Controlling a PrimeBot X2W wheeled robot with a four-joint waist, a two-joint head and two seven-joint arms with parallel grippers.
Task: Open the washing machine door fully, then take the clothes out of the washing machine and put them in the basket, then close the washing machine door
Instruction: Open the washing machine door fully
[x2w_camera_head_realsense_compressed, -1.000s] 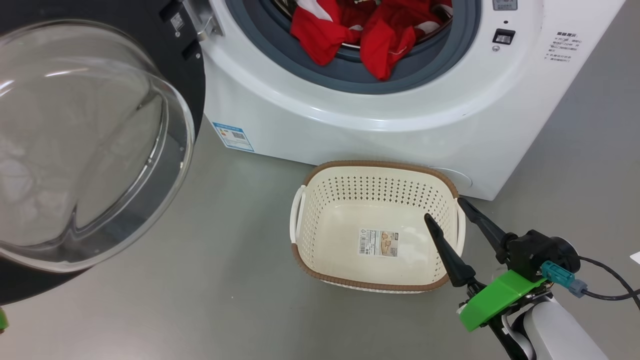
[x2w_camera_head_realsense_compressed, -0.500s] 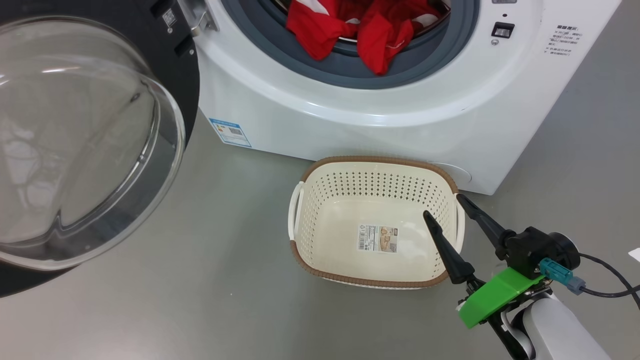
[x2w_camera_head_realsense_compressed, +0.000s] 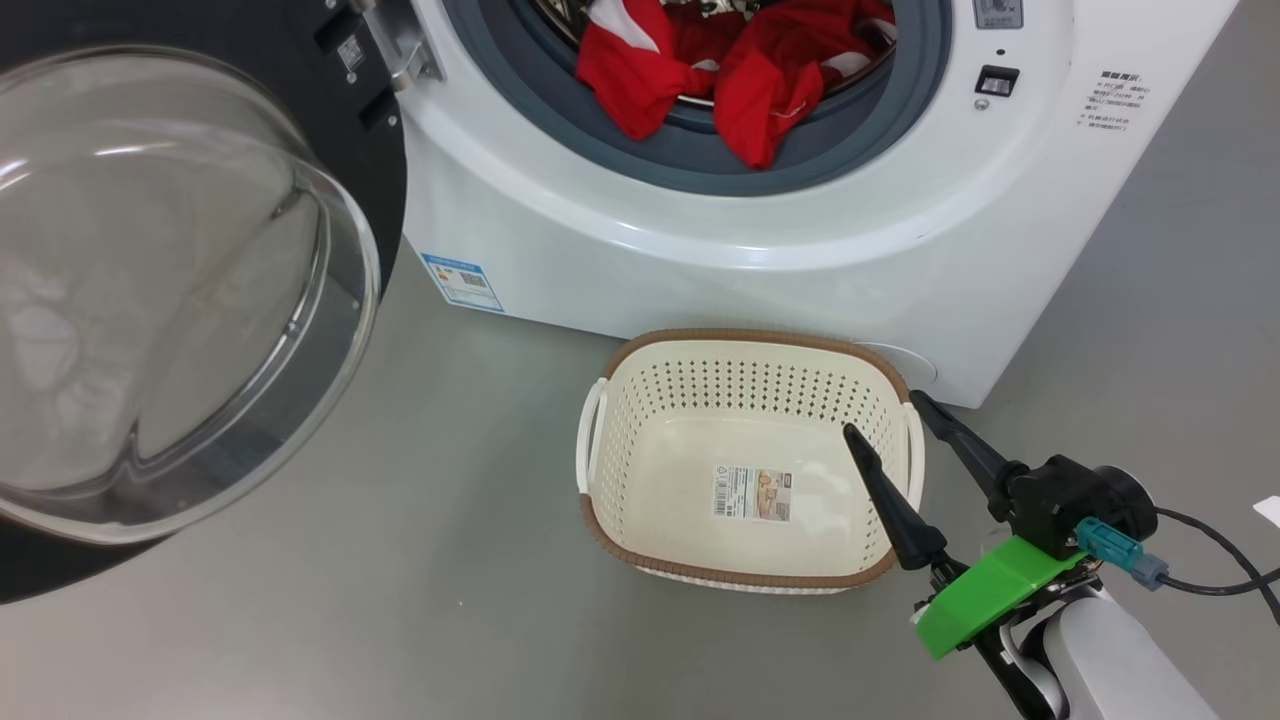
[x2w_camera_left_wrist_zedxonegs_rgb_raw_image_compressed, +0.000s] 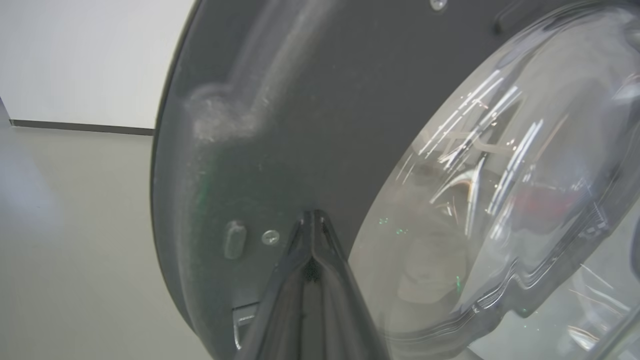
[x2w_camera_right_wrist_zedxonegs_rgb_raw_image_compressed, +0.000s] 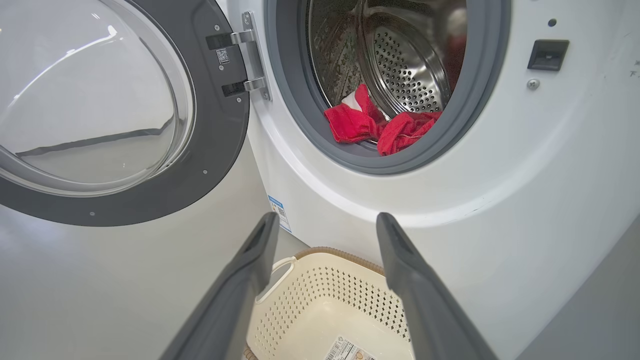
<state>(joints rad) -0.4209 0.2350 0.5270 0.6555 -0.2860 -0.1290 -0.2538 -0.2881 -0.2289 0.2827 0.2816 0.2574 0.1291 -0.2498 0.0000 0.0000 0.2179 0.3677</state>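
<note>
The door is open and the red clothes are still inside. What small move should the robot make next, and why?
Probably raise the open right hand from near the basket toward the red clothes draped over the grey gasket: the washing machine door stands wide and the basket is empty.

Unreadable: blue label (x2w_camera_head_realsense_compressed: 463, 283) on the washing machine (x2w_camera_head_realsense_compressed: 700, 250), sticker (x2w_camera_head_realsense_compressed: 752, 492) in the basket (x2w_camera_head_realsense_compressed: 750, 335) (both too small).
</note>
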